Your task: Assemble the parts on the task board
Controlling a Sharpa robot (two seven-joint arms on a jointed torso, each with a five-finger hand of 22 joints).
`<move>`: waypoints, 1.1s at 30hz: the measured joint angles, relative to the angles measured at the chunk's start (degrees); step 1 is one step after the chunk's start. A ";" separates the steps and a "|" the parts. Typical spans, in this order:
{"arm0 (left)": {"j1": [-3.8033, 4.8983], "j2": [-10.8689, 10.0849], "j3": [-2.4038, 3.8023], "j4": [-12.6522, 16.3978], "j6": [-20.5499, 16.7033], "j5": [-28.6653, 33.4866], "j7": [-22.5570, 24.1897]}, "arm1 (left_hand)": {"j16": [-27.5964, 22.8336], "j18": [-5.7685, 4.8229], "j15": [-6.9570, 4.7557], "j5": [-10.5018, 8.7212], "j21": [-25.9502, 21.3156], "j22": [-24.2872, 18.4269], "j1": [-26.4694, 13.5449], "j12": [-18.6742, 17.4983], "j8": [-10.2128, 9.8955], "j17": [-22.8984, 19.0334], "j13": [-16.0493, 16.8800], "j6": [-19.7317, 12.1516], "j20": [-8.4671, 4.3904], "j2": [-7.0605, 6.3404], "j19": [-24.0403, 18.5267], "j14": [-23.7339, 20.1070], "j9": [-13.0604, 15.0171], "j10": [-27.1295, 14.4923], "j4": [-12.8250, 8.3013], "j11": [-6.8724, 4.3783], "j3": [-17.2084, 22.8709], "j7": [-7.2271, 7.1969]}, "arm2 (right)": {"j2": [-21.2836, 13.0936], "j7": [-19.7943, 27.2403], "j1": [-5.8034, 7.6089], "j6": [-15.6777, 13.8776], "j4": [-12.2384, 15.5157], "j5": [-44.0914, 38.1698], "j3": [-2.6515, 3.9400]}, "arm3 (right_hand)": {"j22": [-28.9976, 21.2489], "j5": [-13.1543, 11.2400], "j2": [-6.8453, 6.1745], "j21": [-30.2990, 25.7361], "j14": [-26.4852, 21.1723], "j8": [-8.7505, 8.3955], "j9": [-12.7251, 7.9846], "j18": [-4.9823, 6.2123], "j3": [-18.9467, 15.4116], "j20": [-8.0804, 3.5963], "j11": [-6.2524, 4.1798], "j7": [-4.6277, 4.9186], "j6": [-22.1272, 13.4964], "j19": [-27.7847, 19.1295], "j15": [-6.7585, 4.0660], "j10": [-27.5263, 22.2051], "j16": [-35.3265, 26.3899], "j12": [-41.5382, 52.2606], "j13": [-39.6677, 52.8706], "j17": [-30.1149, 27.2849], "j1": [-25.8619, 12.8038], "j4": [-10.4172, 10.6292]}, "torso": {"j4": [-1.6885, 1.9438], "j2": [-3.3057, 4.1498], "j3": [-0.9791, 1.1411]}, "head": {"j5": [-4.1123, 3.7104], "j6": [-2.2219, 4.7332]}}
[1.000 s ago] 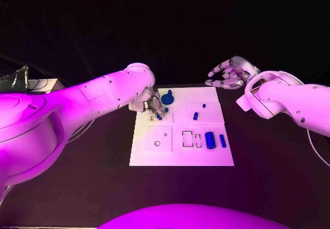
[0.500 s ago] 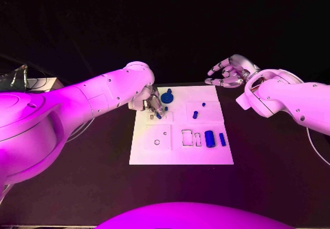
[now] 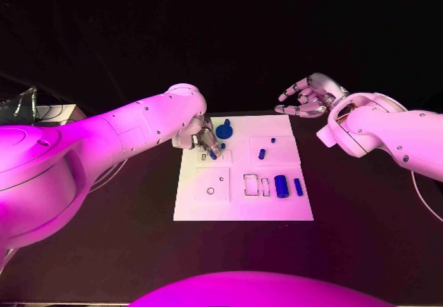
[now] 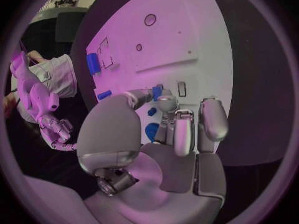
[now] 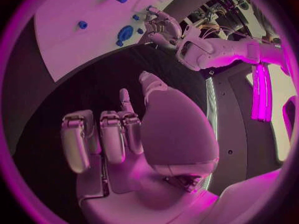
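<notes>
At task board (image 3: 242, 211) far-left corner, left hand (image 3: 205, 137) pinches small blue part (image 3: 213, 154) for seating; right hand (image 3: 307, 97) hovers spread, empty.

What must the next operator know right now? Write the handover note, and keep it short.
Left hand: over the board's far left corner, seemingly pinching a small part against the board.
Right hand: raised off the far right corner, fingers apart, holding nothing.
Parts: a round part lies by the left hand, two short pegs are on the far right panel, and a thick cylinder and a slim bar are near right.
Done: nothing clearly seated.
Left: the slots and the hole are unfilled.
</notes>
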 measured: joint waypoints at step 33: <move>-0.10 -0.10 -0.03 0.11 -0.75 0.24 0.00 | 0.00 0.00 0.00 -0.25 0.00 0.48 -2.31 0.34 -2.16 0.00 -0.28 1.68 -0.21 -0.20 0.21 0.00 0.50 -0.02 -6.12 -0.42 0.45 -0.84 | -0.11 -0.01 -0.01 0.04 0.03 -0.01 0.00 | 0.03 0.00 0.00 0.00 0.00 0.00 0.01 0.00 0.00 0.00 0.00 -0.15 -0.15 0.00 0.00 0.00 0.00 0.00 0.04 -0.01 0.00 0.00 | -0.02 0.04 0.02 | 0.05 -0.11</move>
